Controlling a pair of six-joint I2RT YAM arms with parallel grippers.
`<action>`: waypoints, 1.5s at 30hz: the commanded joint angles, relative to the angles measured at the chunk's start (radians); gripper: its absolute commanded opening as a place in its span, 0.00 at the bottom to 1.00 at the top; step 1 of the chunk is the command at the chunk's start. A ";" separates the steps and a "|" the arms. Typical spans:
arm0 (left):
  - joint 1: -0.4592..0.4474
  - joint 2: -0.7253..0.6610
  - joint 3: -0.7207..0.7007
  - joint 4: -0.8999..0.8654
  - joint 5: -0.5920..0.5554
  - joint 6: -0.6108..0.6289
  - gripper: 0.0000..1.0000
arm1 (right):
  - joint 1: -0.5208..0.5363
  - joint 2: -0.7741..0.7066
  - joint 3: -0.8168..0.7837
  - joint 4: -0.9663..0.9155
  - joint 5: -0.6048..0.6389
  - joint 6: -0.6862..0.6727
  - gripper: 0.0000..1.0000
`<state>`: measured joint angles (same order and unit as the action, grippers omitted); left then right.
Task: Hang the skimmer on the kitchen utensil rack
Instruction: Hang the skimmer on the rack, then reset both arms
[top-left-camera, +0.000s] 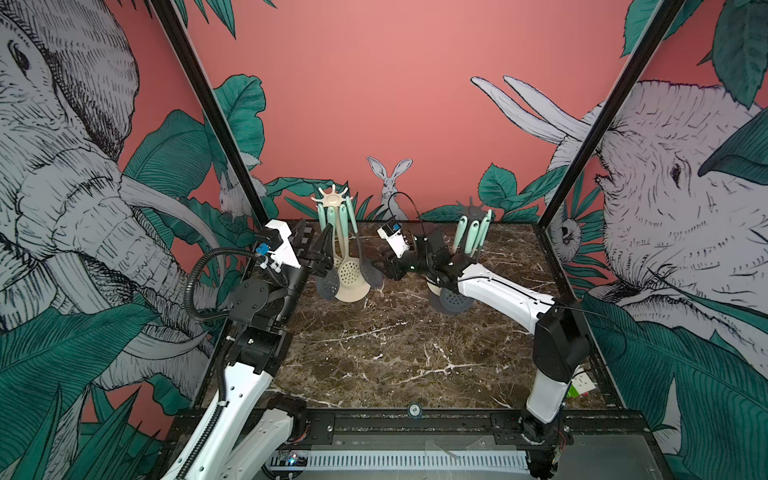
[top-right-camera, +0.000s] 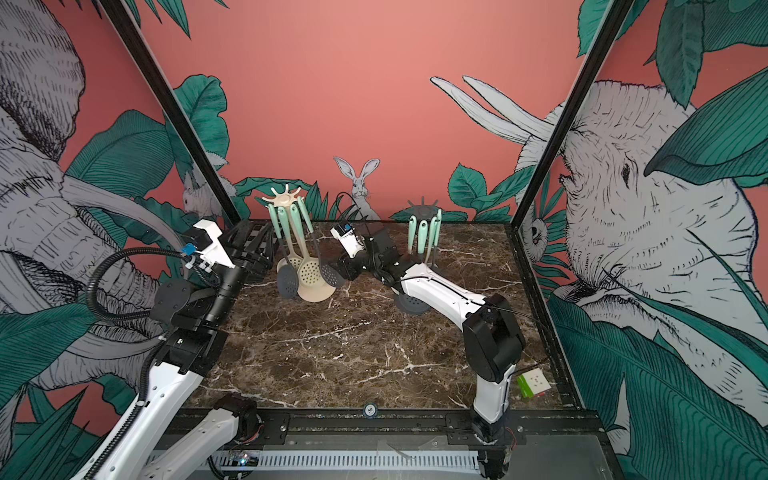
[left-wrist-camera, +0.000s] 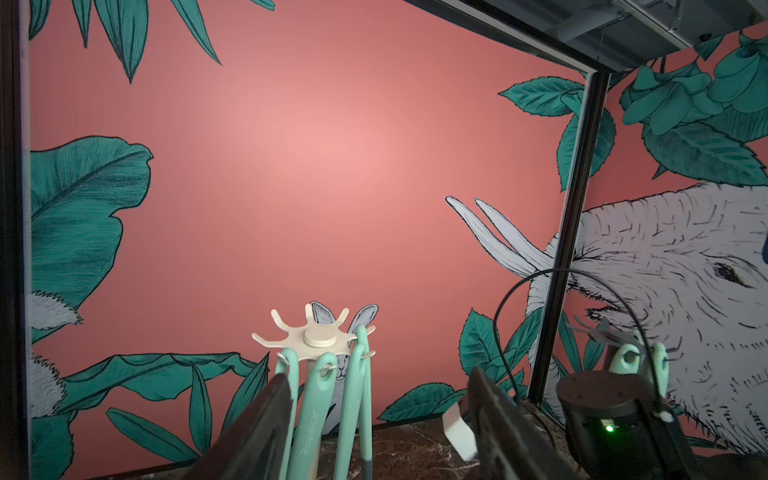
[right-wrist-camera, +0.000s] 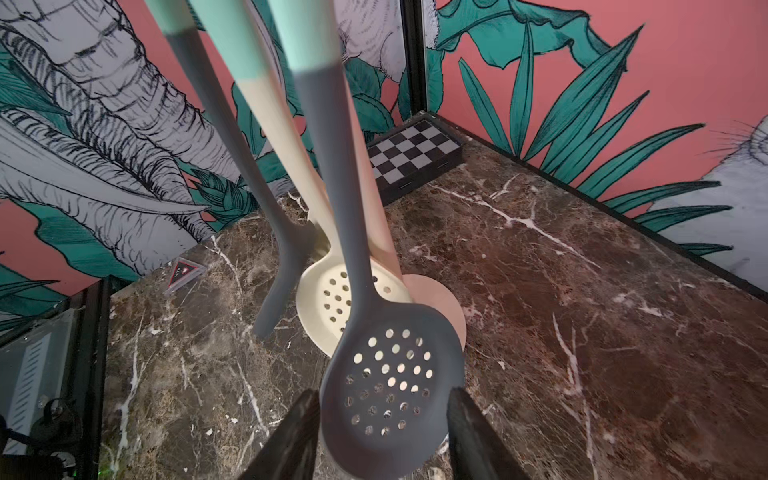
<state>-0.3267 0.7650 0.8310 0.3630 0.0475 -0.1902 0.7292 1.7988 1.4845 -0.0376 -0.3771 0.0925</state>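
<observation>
The grey skimmer (right-wrist-camera: 390, 365) is hanging among other utensils on the cream utensil rack (top-left-camera: 332, 198), which is standing by the desk's (top-left-camera: 395, 353) back edge, toward its left corner. The right gripper (right-wrist-camera: 383, 392) is flanking the perforated head with jaws spread, apparently pinching nothing. The left gripper (left-wrist-camera: 378, 374) is moving spread beside the mint handles (left-wrist-camera: 309, 415). The release seems under way, so retreating straight back without nudging the head is advisable. Only the left wrist view is showing handles looped over the prongs, and only the right wrist view is showing clearance around the head.
</observation>
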 joint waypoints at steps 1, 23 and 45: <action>-0.002 -0.004 -0.025 -0.024 -0.041 -0.006 0.69 | 0.001 -0.092 -0.018 0.021 0.059 -0.031 0.50; 0.223 0.054 -0.404 0.232 -0.457 0.009 0.71 | 0.002 -0.862 -0.507 0.139 0.424 -0.172 0.48; 0.237 0.469 -0.486 0.391 -0.318 0.246 0.72 | -0.095 -1.124 -0.856 0.207 1.105 -0.161 0.48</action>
<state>-0.0944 1.1896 0.3630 0.6682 -0.2943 0.0086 0.6651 0.6712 0.6540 0.1188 0.6502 -0.1074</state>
